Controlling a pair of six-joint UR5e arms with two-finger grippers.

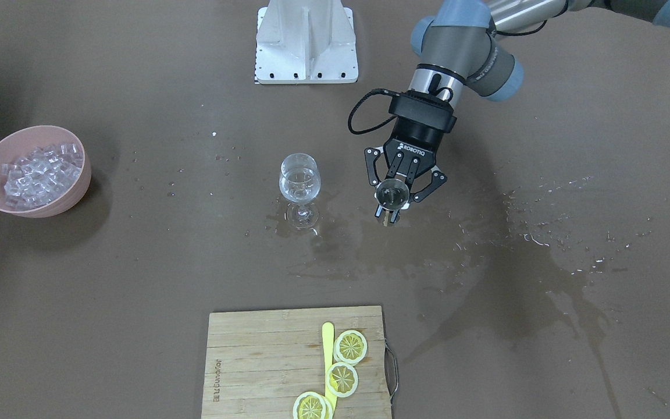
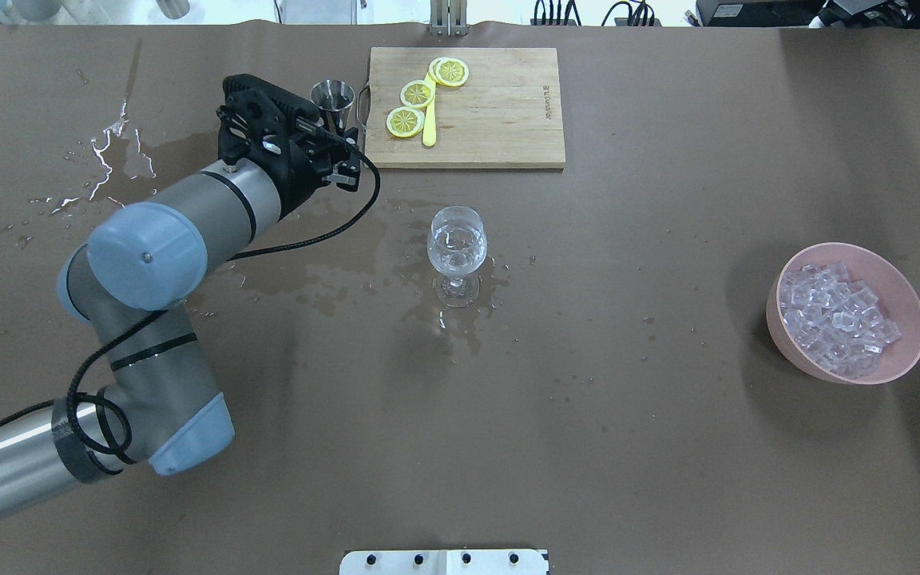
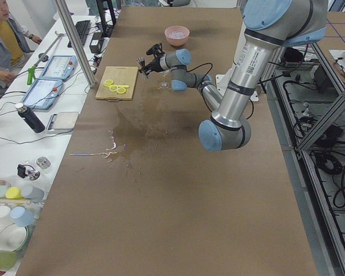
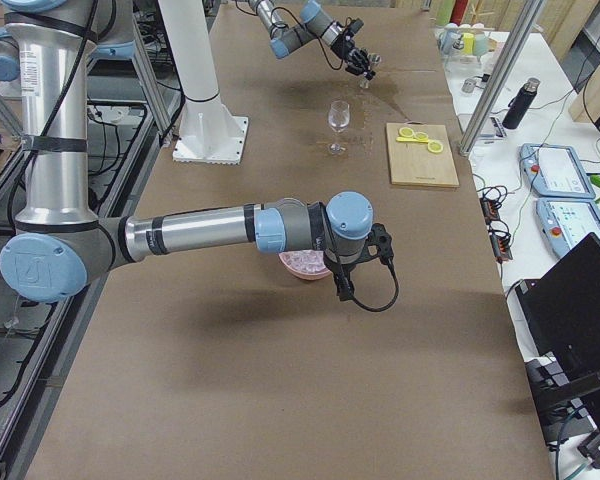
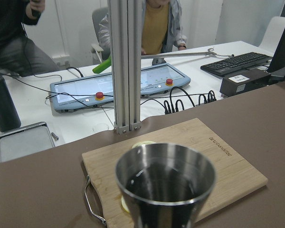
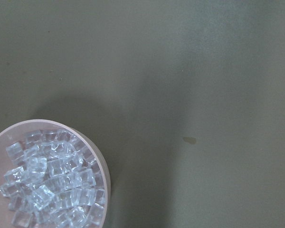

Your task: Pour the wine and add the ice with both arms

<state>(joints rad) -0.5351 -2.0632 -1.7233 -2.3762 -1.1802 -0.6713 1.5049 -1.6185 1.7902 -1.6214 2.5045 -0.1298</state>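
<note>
Clear stemmed wine glass (image 1: 299,186) stands mid brown counter (image 1: 137,279), a little clear wine (image 2: 455,243) inside | pink bowl (image 1: 81,187) heaped with glassy ice cubes (image 1: 41,171) | left fingers (image 1: 369,166) clamp steel jigger (image 1: 392,194) upright | right arm (image 4: 200,232) above bowl, its grip: cannot tell

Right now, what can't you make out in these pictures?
Right hand: seen mainly in the right side view, fingers hidden behind its wrist; open or shut, cannot tell.
Pink bowl: right wrist view, cut off by left and bottom edges.
Steel cup: left wrist view, dark inside; any liquid left is unclear.
Lemon slice: front view, cut by the bottom edge.
</note>
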